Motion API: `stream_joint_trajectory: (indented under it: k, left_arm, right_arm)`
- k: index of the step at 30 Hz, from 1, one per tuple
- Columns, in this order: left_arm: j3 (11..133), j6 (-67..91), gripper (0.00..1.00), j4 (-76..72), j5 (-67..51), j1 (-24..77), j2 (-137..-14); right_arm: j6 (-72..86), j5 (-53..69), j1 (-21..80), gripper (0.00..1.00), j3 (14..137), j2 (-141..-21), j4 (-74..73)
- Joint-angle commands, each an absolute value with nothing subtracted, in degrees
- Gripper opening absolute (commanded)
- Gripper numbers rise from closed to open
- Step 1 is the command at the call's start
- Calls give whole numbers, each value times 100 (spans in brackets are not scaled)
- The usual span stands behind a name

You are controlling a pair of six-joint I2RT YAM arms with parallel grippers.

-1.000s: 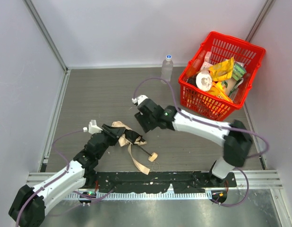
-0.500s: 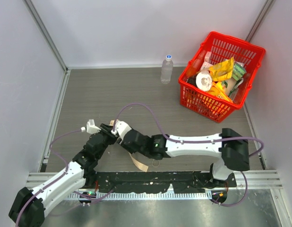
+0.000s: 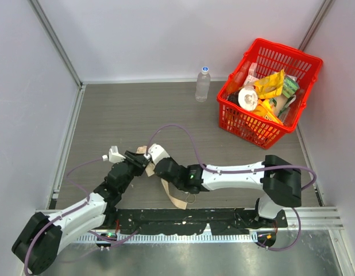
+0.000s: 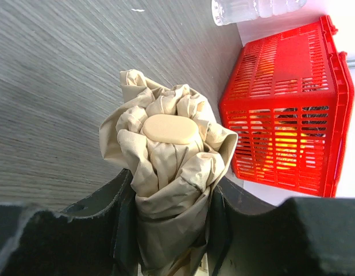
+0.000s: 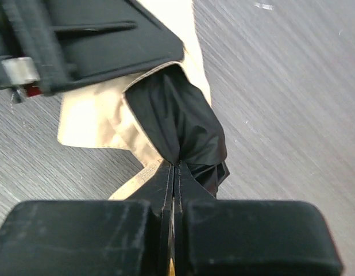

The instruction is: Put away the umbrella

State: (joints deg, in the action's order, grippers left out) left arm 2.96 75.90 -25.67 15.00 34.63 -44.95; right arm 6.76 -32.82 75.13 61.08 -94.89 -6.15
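Approx. midway, not stowed yet. Left pincer [image 4: 168,202] clamped round umbrella [image 4: 166,129] canopy bundle, on surface [image 3: 137,115] nr front; right pincer [image 5: 174,170] pinched tight on its dark inner fold. Left to do: gather folds, wrap loose strap [image 3: 173,198], stow.

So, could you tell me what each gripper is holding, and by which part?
Both hold the umbrella: the left gripper clamps its bunched cream canopy below the cap; the right gripper pinches a fold of its black lining.
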Motion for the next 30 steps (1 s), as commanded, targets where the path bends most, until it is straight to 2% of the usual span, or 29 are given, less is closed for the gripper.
stream_joint_trajectory:
  k: [1,5,11,14,18,21,26,30]
  left_arm:
    - [44,7172,0,-3620,1380,3480,-4658]
    - [-299,7128,0,-3893,1397,3480,-4676]
    - [-386,6847,0,-3727,1424,3472,-4334]
    - [-501,6890,0,-3639,1511,3472,-4062]
    - [-545,7110,0,-3358,1644,3472,-3569]
    - [-545,7259,0,-3191,1749,3480,-3305]
    - [-545,7540,0,-3269,1810,3480,-3146]
    - [-484,7585,0,-3533,2003,3472,-3225]
  right_arm:
    - [1728,-2335,6787,1,5592,-8808,-291]
    - [2634,-831,5934,1,4819,-8271,271]
    - [3610,560,5239,1,4237,-7831,887]
    - [4226,1979,4766,1,4114,-7997,1569]
    - [5220,3064,4597,1,3657,-8349,2713]
    - [5264,3471,4605,1,3551,-8648,3109]
    - [6053,4113,4605,1,3208,-8877,4971]
    - [6276,3833,4728,1,3523,-8545,4731]
